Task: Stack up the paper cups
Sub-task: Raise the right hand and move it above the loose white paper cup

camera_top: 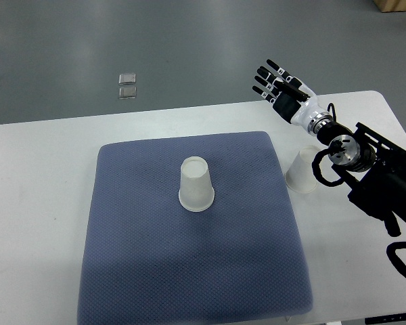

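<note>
- You have a white desk [40, 176] whose far edge runs across the upper part of the top view, with grey floor [122, 40] beyond it; its rounded far right corner sits near the picture's right edge.
- A blue-grey mat [155, 271] covers the middle of the desk; bare desk borders it to the left, to the right and along the far side.
- One paper cup [195, 185] stands upside down on the mat, a little beyond its centre, with open mat all around it.
- A second paper cup [302, 172] sits on the bare desk just off the mat's right edge, upside down, partly hidden by the black forearm [379, 183] beside it.
- Both cups are plain white; you will find no print or label you can read on them.
- Your right hand [282, 89] is raised over the desk's far edge, well apart from the cup on the mat, its fingers [266, 71] spread straight and holding nothing.
- Two small pale squares [127, 86] lie on the floor beyond the desk; whether they carry writing cannot be told.
</note>
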Available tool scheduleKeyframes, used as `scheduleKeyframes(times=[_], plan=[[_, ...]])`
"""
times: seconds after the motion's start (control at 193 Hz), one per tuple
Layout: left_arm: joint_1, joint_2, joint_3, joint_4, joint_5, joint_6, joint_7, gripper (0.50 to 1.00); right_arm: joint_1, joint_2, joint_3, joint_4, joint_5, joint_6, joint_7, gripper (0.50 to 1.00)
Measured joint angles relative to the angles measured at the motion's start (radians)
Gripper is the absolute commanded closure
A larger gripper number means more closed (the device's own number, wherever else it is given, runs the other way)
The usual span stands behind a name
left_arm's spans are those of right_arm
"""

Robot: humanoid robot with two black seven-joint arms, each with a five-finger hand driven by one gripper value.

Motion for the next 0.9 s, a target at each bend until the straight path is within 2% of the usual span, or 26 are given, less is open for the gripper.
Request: scheduleKeyframes(times=[0.41, 0.566, 0.706, 0.898], plan=[[0.0, 0.0, 0.0, -0.003, -0.001, 0.0, -0.003, 0.5, 0.012, -0.014, -0.015, 0.0, -0.014, 0.002, -0.003, 0.57], [0.0, 0.0, 0.0, -0.004, -0.001, 0.0, -0.003, 0.5, 0.07, -0.058, -0.055, 0.001, -0.084, 0.028, -0.009, 0.57], [0.0, 0.0, 0.001, -0.006, -0.001, -0.009, -0.003, 0.5, 0.187, -0.14, -0.19, 0.002, -0.237, 0.075, -0.061, 0.57], [0.0, 0.0, 0.002, -0.03, 0.0, -0.013, -0.003, 0.5, 0.409, -0.22, -0.59, 0.009, -0.493, 0.147, -0.11, 0.57]])
